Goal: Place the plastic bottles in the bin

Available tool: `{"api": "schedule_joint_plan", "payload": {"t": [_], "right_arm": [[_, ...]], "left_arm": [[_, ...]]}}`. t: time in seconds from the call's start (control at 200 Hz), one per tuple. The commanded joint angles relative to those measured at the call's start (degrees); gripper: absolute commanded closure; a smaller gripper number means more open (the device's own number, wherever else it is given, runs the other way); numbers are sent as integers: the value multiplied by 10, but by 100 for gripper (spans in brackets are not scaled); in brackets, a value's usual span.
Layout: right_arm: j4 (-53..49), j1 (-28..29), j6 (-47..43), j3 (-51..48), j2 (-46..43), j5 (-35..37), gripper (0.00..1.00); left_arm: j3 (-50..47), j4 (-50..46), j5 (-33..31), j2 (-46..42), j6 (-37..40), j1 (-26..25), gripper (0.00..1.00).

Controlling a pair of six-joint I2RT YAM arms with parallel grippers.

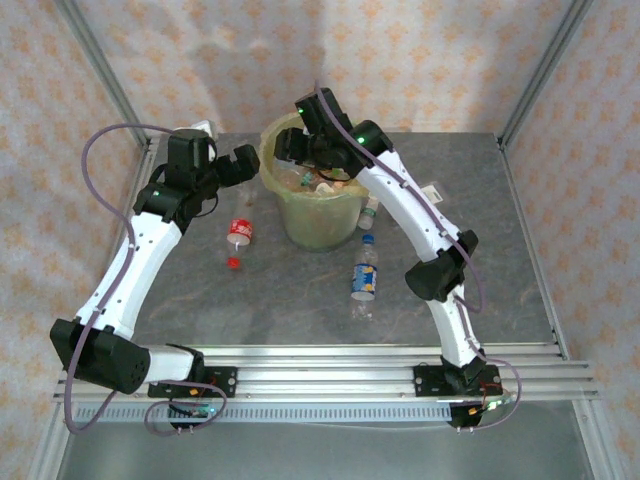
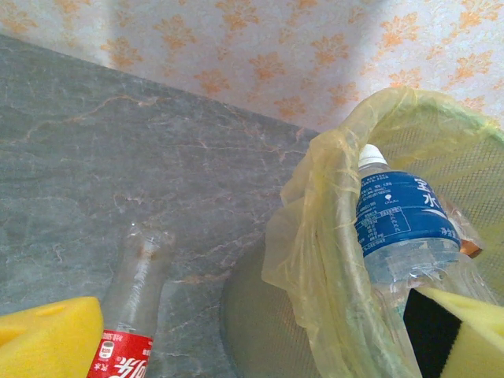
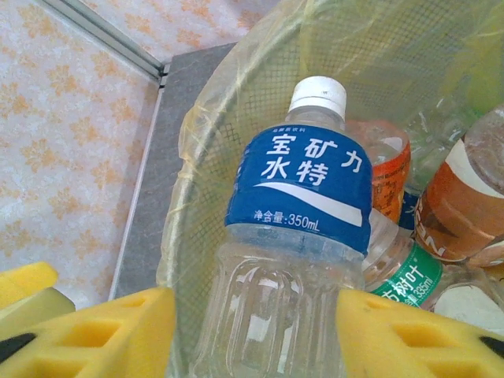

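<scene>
The bin (image 1: 318, 225) stands at the back middle of the table, a yellow bag over its rim, with several plastic bottles inside (image 3: 465, 205). My right gripper (image 1: 296, 146) hangs over the bin's left side. A clear blue-labelled bottle (image 3: 303, 189) with a white cap stands between its yellow fingers (image 3: 118, 331); the left pad is clear of the bottle and the right pad is at its edge. My left gripper (image 1: 243, 165) is open just left of the bin, its yellow fingers (image 2: 47, 339) spread wide. A red-labelled bottle (image 1: 238, 232) lies below it on the table.
A blue-and-yellow-labelled bottle (image 1: 365, 278) lies in front of the bin to the right. Another small bottle (image 1: 368, 212) leans against the bin's right side. Papered walls and metal frame posts close the table at the back and sides.
</scene>
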Motion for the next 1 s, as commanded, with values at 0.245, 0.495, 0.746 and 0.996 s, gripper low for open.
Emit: {"api": "schedule_joint_plan", "payload": {"t": [0.245,0.495,0.746,0.996], "right_arm": [[-35,7,-15,-24,-2,-13,59],[-60,10,-23,-43,1,4,64],[-64,10,-33,-9,11,-19,57],[-68,8,-58,79,4,14,41]], "left_arm": [[6,-8,-8,5,8,2,0],[6,-10,-8,6,7,3,0],[8,-13,-13,10,8,2,0],[13,-16,-13,9,10,2,0]]}}
